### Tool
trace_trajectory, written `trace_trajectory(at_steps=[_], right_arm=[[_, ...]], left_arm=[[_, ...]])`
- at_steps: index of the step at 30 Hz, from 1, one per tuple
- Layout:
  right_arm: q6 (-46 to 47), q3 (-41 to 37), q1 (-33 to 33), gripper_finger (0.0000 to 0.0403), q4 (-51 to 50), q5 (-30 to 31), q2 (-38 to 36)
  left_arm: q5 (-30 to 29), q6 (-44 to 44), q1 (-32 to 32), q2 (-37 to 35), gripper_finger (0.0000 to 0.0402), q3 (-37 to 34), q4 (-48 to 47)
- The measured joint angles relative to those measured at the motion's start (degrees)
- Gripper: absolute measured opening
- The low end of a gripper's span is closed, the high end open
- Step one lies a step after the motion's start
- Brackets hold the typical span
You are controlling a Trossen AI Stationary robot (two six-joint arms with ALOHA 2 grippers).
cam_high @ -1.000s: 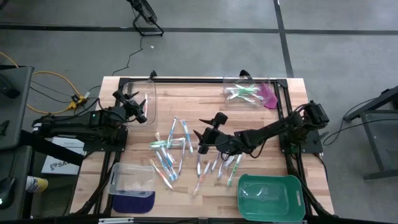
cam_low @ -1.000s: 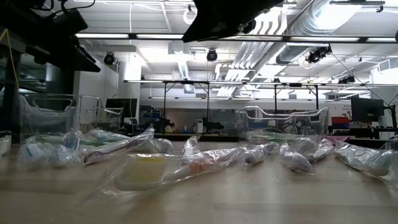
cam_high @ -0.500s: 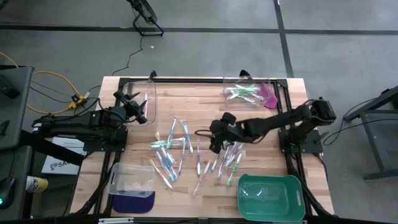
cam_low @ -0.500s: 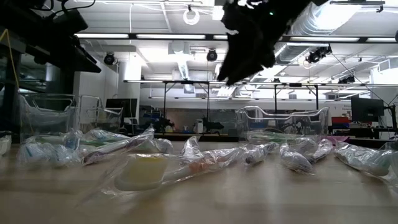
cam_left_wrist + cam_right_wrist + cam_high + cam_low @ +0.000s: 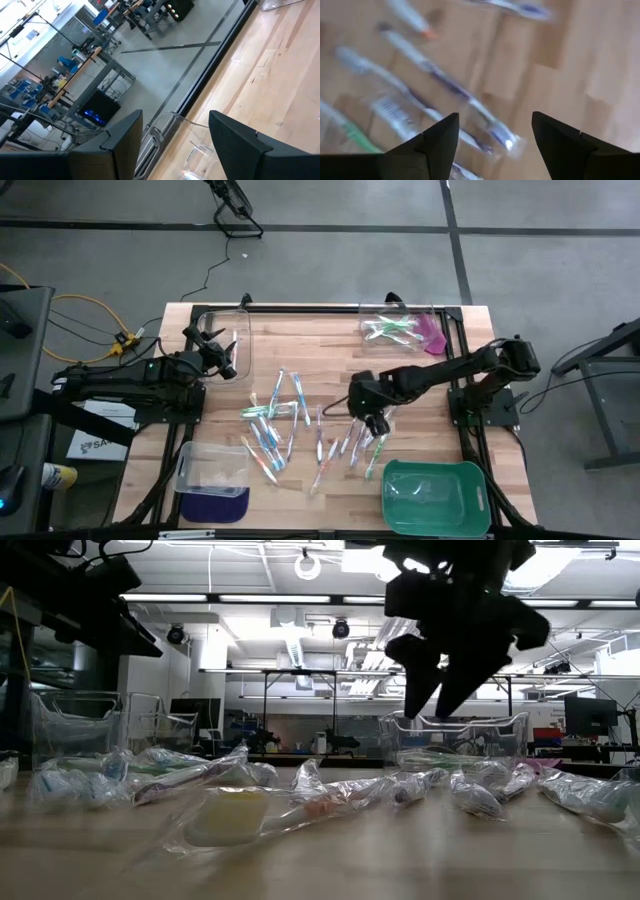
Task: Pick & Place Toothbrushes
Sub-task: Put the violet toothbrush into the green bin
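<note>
The right tool [image 5: 372, 423] hangs with fingers apart, empty, over the toothbrushes [image 5: 300, 428] scattered mid-worktop [image 5: 320, 340], probably lining up a pick. The left tool [image 5: 227, 358], also apart, waits by a clear bin [image 5: 225, 330].

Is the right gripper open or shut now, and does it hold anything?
Open and empty: the right gripper shows a wide gap between its fingers above the toothbrushes.

Lab, workbenches [image 5: 330, 752], exposed ceiling ducts [image 5: 545, 580]
</note>
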Motion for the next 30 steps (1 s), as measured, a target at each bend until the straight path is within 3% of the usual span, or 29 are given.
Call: trace_trajectory(at_steps=[7,13,25,30], right_arm=[[-7.3,-0.8,2.3,0.0244,1.2,-0.5,3.2],[-10.6,-0.7,3.3,0.0244,8.4,0.3,6.5],[-11.8,-0.7,3.7,0.0243,10.6,-0.2,11.0],[-10.8,-0.7,3.7,0.0215,10.7,-0.2,11.0]], left_arm=[[0.0,0.0,0.0,0.0,0.0221,0.0,0.0],[0.0,0.0,0.0,0.0,0.0221,0.0,0.0],[0.0,0.0,0.0,0.0,0.0221,0.0,-0.1],[0.0,0.0,0.0,0.0,0.0221,0.0,0.0]])
